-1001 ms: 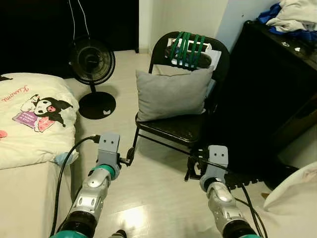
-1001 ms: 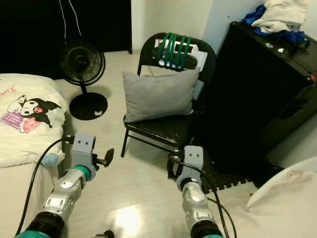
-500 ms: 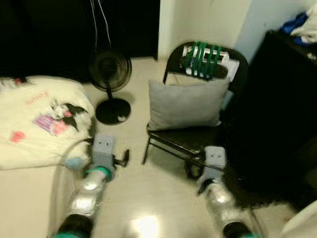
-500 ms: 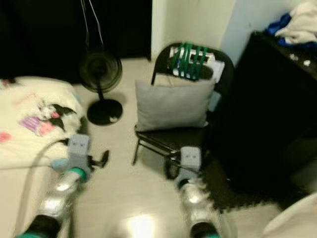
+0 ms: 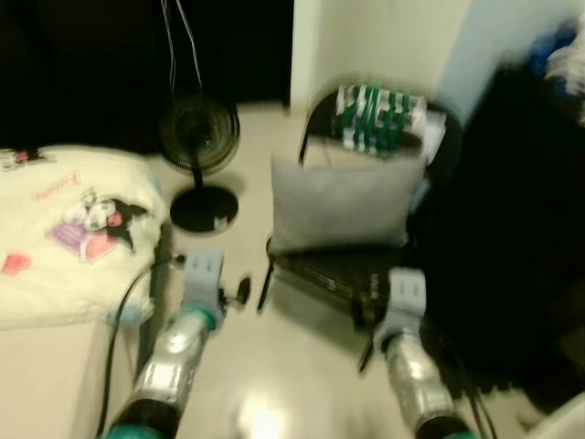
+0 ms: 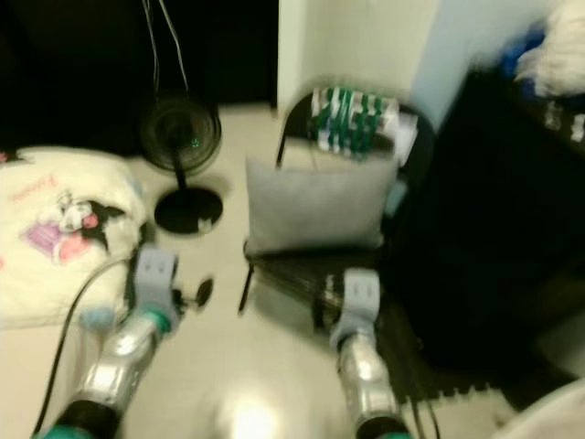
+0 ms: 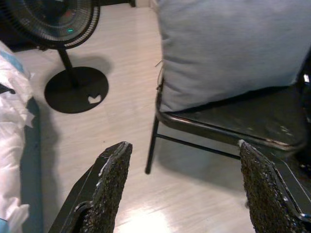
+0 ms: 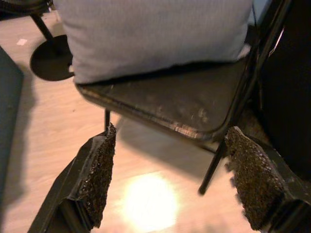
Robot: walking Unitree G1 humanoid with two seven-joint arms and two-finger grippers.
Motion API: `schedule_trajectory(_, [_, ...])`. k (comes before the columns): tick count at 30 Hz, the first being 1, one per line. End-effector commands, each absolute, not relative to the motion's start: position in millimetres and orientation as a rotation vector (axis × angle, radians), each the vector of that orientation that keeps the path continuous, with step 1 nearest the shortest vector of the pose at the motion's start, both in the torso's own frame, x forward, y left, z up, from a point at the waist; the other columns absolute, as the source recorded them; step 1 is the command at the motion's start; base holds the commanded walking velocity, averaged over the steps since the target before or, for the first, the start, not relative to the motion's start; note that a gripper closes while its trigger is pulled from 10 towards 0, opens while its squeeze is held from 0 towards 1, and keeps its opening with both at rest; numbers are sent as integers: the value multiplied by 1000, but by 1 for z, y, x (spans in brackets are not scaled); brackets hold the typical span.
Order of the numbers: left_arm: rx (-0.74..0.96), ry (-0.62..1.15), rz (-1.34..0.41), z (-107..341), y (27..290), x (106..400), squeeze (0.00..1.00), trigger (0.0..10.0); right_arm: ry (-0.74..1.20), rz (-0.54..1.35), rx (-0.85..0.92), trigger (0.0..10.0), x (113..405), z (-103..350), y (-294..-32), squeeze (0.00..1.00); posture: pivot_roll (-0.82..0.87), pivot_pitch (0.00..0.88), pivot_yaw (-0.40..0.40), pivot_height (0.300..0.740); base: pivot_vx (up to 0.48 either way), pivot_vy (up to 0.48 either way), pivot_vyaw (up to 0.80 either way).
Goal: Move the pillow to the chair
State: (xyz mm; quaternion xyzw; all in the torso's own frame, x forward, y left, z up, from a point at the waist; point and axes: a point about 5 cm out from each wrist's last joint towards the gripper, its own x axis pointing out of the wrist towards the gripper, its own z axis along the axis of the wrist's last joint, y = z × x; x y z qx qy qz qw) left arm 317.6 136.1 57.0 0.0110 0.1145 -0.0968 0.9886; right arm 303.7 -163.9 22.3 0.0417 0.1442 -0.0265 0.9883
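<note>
Already your grey pillow (image 5: 345, 203) stands upright on the seat of the black folding chair (image 8: 184, 109), leaning against its backrest, at about 12 o'clock ahead of you. Green straps are wound around the top of that backrest. Your left gripper (image 7: 182, 187) hovers high over the pale floor (image 7: 121, 145) just short of the chair's front left leg, its jaws spread wide with nothing between them. Your right gripper (image 8: 170, 177) hangs in front of the seat's near edge, jaws likewise wide apart and empty. At 10 o'clock a black pedestal fan (image 5: 199, 137) stands on its round base, which carries a small white heart-shaped mark. At 9 o'clock lies a cream bedcover (image 5: 73, 229) printed with a black-and-white cartoon character and a line of pink script, too blurred for you to read. A dark cabinet (image 5: 521, 229) stands at 2 o'clock, right beside the chair, with blue and white cloth (image 6: 548, 59) heaped on top.
</note>
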Motion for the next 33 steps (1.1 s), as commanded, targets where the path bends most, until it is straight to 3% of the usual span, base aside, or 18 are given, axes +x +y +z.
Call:
schedule_trajectory(1, [24, 257, -176, 51, 142, 314, 0, 10000, 317, -36, 79, 10000, 301, 17, -158, 0, 56, 21, 31, 740, 240, 0, 0])
schedule_trajectory(10, [18, 256, -175, 51, 143, 314, 0, 10000, 315, -22, 75, 10000, 301, 17, -155, 0, 57, 23, 28, 740, 251, 0, 562])
schedule_trajectory(22, [18, 257, -177, 52, 142, 315, 0, 10000, 325, -53, 90, 10000, 299, 15, -161, 0, 52, 21, 35, 740, 257, 0, 0])
schedule_trajectory(33, [45, 243, -185, 54, 141, 317, 0, 10000, 327, -61, 99, 10000, 298, 14, -160, 0, 53, 20, 46, 740, 0, 0, 0])
